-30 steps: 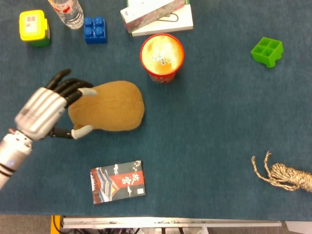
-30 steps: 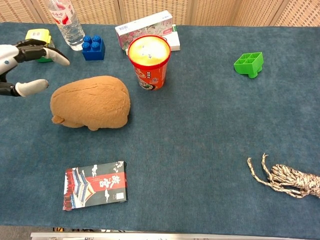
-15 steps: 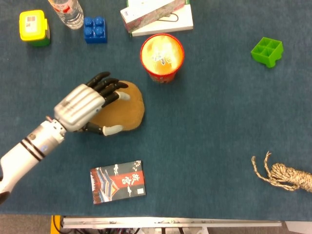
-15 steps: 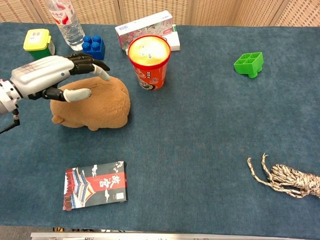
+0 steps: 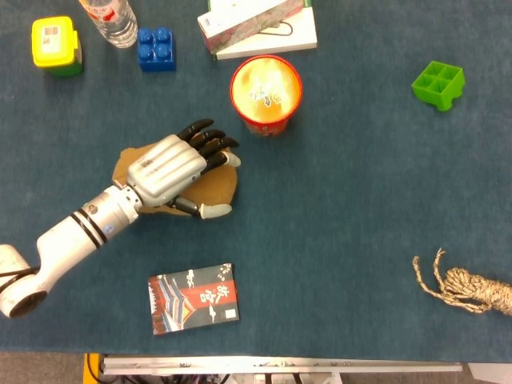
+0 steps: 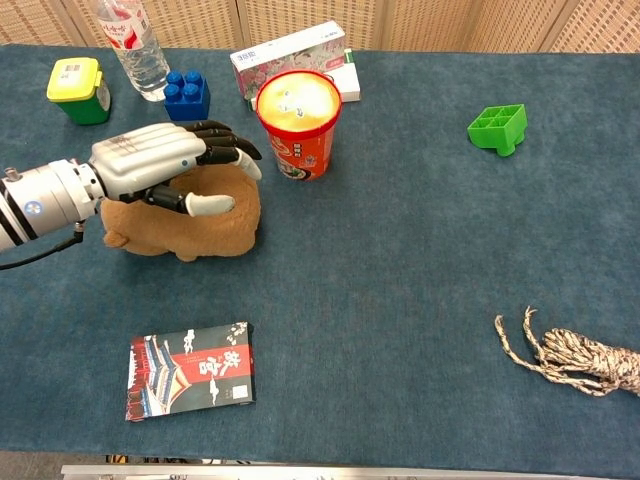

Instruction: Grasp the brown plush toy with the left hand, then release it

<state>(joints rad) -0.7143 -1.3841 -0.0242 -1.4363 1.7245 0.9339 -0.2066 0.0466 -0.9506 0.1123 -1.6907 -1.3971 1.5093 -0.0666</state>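
While hovering over the brown plush toy beside the red cup, the left hand is spreading its fingers wide, seemingly to grasp it.

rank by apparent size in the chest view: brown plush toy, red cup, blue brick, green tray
1. brown plush toy, though the left hand hides part of it
2. red cup
3. blue brick and green tray: too alike to rank

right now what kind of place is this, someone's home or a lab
Probably a lab or test bench, not a home. A robot left hand reaches over a brown plush toy on a blue-carpeted table, among unrelated test items: a rope bundle, a green block, a cup.
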